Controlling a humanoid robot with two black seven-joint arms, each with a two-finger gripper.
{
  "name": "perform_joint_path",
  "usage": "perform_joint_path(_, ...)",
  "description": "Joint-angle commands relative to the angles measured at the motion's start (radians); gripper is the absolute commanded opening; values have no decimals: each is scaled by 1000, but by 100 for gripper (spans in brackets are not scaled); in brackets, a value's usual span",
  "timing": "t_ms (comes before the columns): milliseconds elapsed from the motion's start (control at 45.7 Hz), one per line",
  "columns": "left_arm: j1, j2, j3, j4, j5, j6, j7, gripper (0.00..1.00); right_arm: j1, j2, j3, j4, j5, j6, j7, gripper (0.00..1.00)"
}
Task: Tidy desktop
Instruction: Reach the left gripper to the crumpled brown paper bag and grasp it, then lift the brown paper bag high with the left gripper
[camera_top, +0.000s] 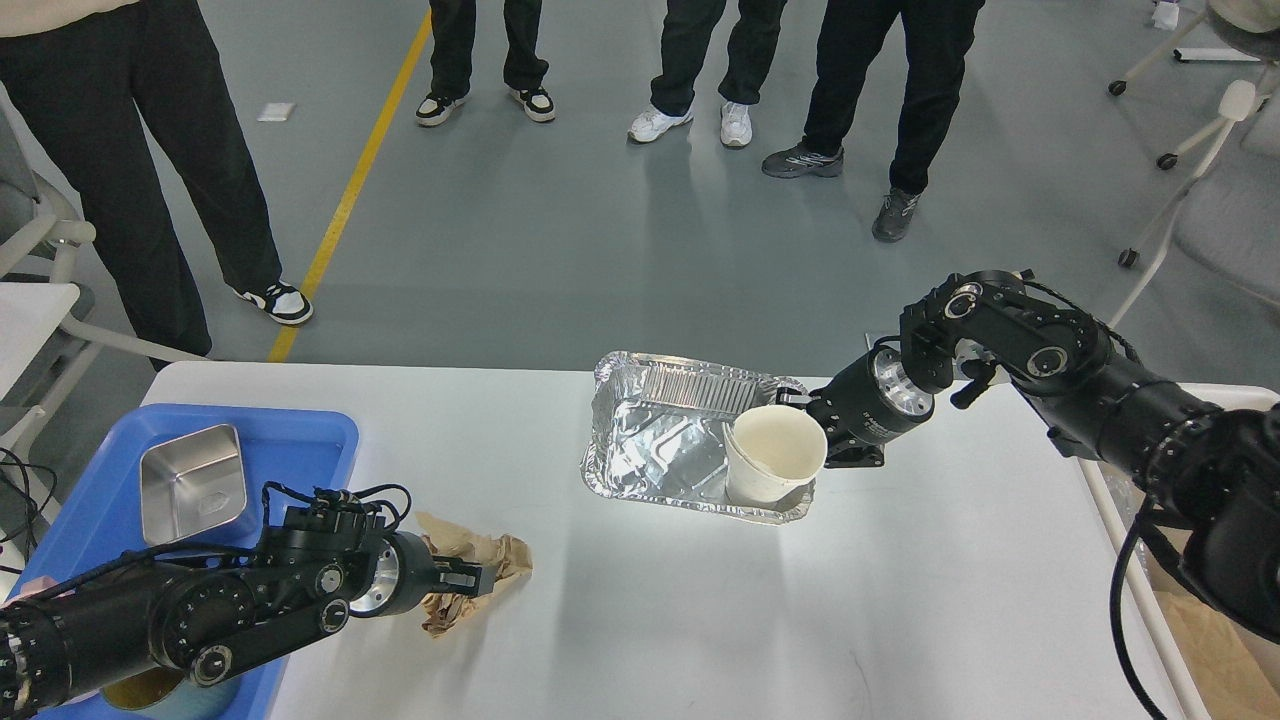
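The white desktop (700, 620) fills the lower part of the head view. A crumpled brown paper (500, 555) lies on it near the front left. My left gripper (472, 580) lies over the middle of the paper, and I cannot make out the gap between its fingers. A silver foil tray (650, 440) sits at the centre back, with a white paper cup (775, 455) standing in its right end. My right gripper (795, 400) is shut on the tray's right rim, partly hidden behind the cup.
A blue plastic tray (300, 430) lies on the left end of the desktop and holds a small steel dish (190, 480); a round can (140, 690) sits at its near end. Several people stand past the far edge. A white frame rail (1130, 570) runs along the right edge.
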Motion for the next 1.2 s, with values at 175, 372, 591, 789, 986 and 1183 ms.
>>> perform_joint_path(175, -2, 17, -3, -18, -1, -23, -2, 2, 1, 0, 1, 0, 0, 0, 0, 0)
perform_joint_path(372, -16, 79, -27, -111, -13, -83, 0, 2, 1, 0, 1, 0, 0, 0, 0, 0)
perform_joint_path(591, -154, 447, -343, -519, -147, -538, 58, 3, 4, 0, -2, 2, 0, 0, -2, 0)
perform_joint_path(789, -531, 579, -589, -467, -448, -643, 106, 4, 11, 3, -2, 12, 0, 0, -2, 0)
perform_joint_path(986, -683, 581, -524, -418, -473, -643, 104, 4, 13, 9, -2, 14, 0, 0, -3, 0)
perform_joint_path(1183, -680, 570, -524, -418, -470, -643, 107, 4, 14, 5, -2, 23, 0, 0, -3, 0)
